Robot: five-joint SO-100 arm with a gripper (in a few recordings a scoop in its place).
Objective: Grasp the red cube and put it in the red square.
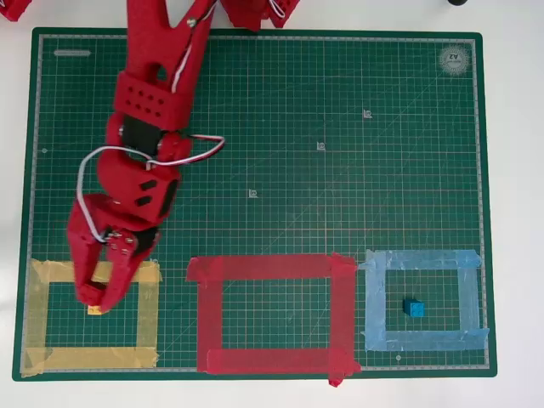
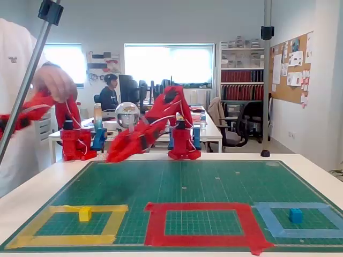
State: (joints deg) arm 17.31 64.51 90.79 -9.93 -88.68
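Overhead view: the red square [image 1: 272, 269] lies on the green cutting mat [image 1: 340, 102], at the middle of its near edge. Left of the red square is the yellow tape outline [image 1: 38, 314], with the yellow block [image 1: 94, 309] inside. The red arm's hand [image 1: 98, 299] hangs over that outline, left of the red square, its tips drawn close above the block; it is nearly closed. Right of the red square, the blue block [image 1: 414, 308] sits inside the light blue tape outline [image 1: 425, 259]. In the fixed view the hand [image 2: 111, 157] is raised off the mat, left of the red square.
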